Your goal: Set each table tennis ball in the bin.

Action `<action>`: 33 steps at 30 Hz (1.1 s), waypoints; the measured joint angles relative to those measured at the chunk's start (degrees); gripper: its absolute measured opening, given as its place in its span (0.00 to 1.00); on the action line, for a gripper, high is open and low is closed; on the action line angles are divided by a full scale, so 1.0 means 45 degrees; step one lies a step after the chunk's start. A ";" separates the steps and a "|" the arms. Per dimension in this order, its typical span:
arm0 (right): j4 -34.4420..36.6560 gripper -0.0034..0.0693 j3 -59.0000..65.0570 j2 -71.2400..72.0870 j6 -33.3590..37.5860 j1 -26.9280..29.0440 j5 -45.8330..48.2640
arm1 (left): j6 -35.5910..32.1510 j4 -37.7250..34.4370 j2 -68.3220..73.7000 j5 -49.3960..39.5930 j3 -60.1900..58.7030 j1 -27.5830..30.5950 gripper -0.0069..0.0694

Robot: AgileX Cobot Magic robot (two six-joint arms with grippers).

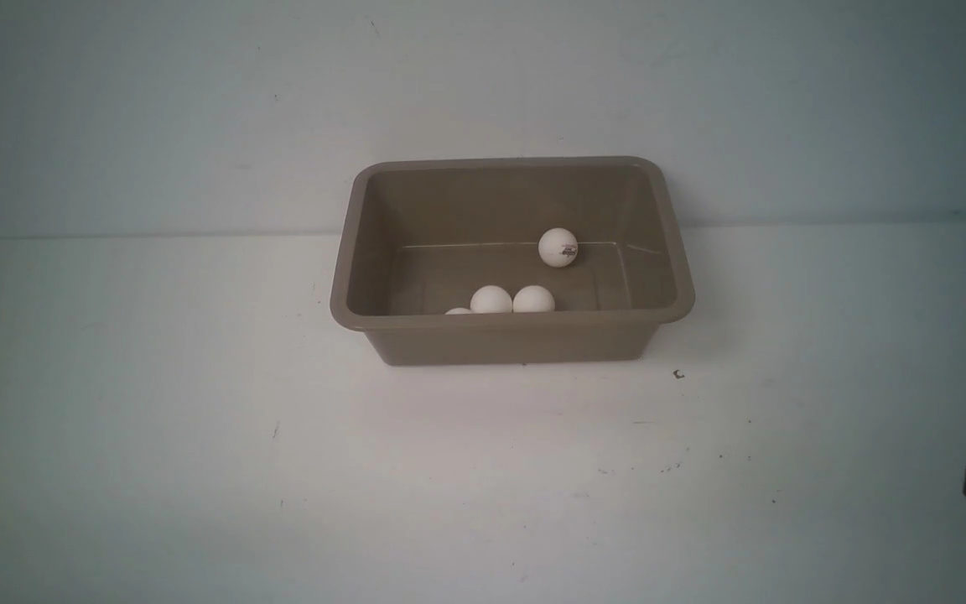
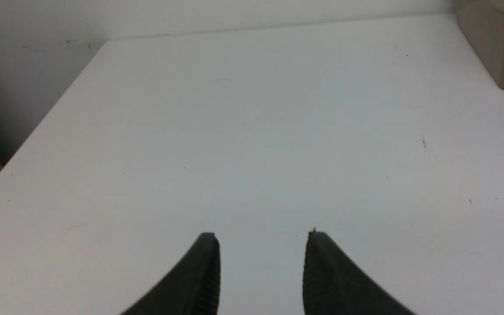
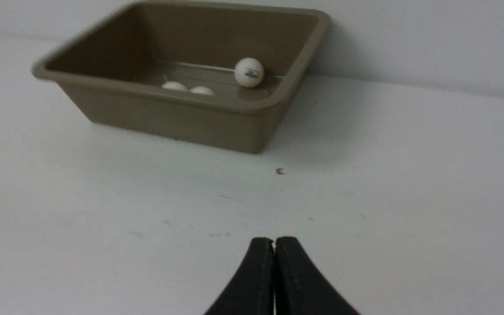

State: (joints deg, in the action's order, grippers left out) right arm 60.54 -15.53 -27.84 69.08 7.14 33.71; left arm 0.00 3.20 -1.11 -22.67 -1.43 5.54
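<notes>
right gripper [image 3: 274, 239] has its fingertips pressed together over bare table [image 1: 198, 470], well apart from the bin [image 1: 512, 323]. left gripper [image 2: 261, 236] is spread, holding nothing. all four table tennis balls [image 1: 491, 299] lie inside the bin.

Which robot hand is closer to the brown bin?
Probably the right gripper: the bin sits just ahead of it. The left gripper sees only the bin's corner, off to one side.

white table [image 1: 198, 470]: scuffed, dark specks; small dark fleck [image 1: 678, 374]; pale wall [image 1: 198, 101] behind
</notes>
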 joint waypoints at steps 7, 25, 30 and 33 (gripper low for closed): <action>-0.0092 0.04 0.0099 -0.0118 -0.0715 0.0000 -0.2235 | 0.0000 0.0000 0.0000 0.0000 0.0000 0.0000 0.41; 0.4138 0.04 0.1531 -0.1782 -0.0644 0.0000 -0.5493 | 0.0000 0.0000 0.0000 0.0000 0.0000 0.0014 0.41; 0.4839 0.04 0.1519 -0.1782 -0.0337 0.0000 -0.5380 | 0.0000 0.0000 0.0000 0.0000 0.0000 0.0014 0.41; 0.5171 0.04 0.1519 -0.1782 -0.0217 0.0000 -0.5380 | 0.0000 0.0000 0.0000 0.0000 0.0000 0.0014 0.41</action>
State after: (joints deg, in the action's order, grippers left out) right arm 83.81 -8.69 -35.86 68.11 7.14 9.50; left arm 0.00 3.20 -1.11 -22.67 -1.43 5.61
